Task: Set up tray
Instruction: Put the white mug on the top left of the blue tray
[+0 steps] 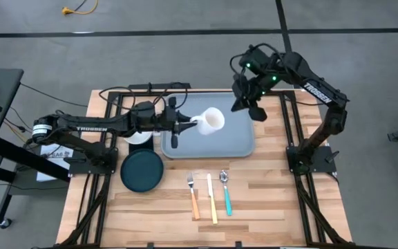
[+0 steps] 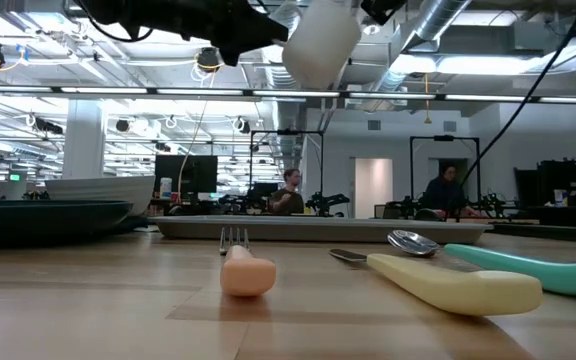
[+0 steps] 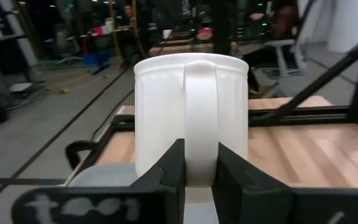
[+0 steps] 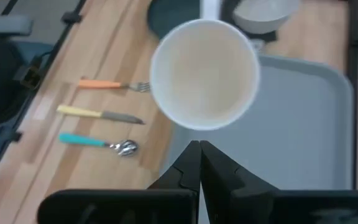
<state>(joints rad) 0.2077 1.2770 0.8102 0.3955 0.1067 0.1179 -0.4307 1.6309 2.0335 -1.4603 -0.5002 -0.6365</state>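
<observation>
Pinching the white ribbed ceramic mug [image 1: 211,120] by its handle, the left gripper [image 1: 189,125] carries it above the flat grey-blue plastic tray [image 1: 244,142], likely for placing; the right gripper [image 1: 253,107] moves above, jaws pressed together.

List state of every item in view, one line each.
Mug: held by its handle in the left pincer, lifted over the tray.
Tray: flat on table, nothing resting on it.
Plate: empty, beside tray.
Bowl: upright, mostly under the left arm.
Fork, knife, spoon: lying side by side on table.
Right pincer: shut, empty, above tray's far corner.
</observation>
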